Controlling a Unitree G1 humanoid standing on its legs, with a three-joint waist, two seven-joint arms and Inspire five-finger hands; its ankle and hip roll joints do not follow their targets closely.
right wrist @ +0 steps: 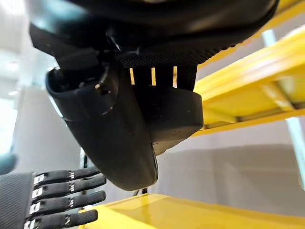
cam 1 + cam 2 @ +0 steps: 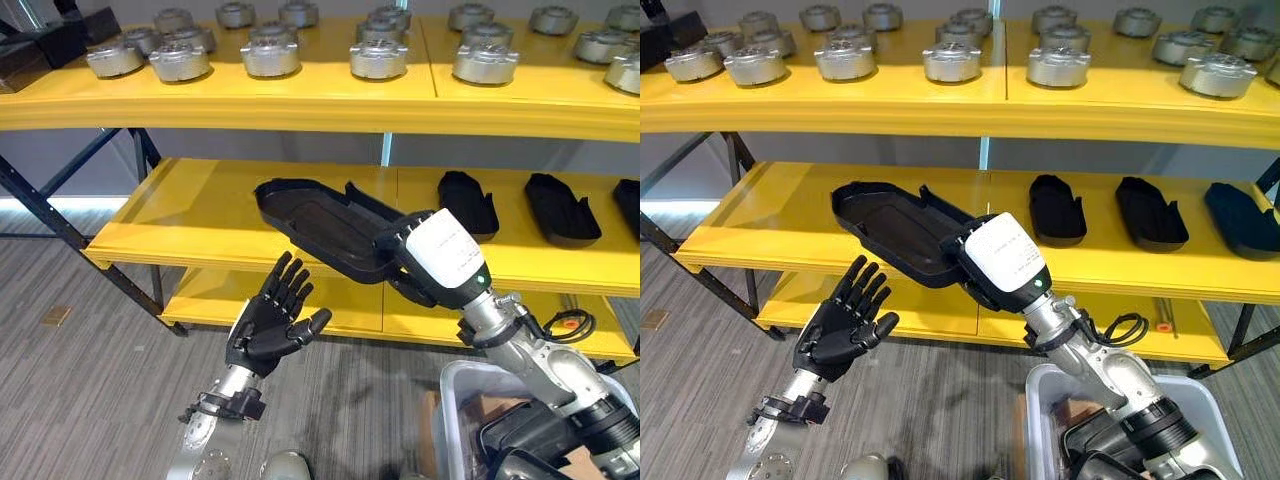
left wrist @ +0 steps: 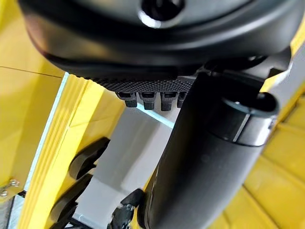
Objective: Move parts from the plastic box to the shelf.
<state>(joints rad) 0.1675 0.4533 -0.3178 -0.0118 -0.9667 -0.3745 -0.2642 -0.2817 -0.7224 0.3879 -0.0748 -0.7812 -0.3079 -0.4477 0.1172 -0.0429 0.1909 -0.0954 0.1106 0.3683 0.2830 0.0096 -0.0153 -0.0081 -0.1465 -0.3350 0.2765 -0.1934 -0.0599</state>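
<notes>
A black moulded part, long and tray-shaped, hangs tilted over the front of the yellow middle shelf. My right hand is shut on its near end; the right wrist view shows the fingers curled over the part. My left hand is open below and in front of the part, fingers straight and spread, touching nothing. The clear plastic box stands on the floor at the lower right, under my right arm, with dark parts inside.
Three more black parts lie on the right half of the middle shelf. The top shelf carries several round metal parts. Dark steel braces hold the rack's left end. A lower yellow shelf sits beneath.
</notes>
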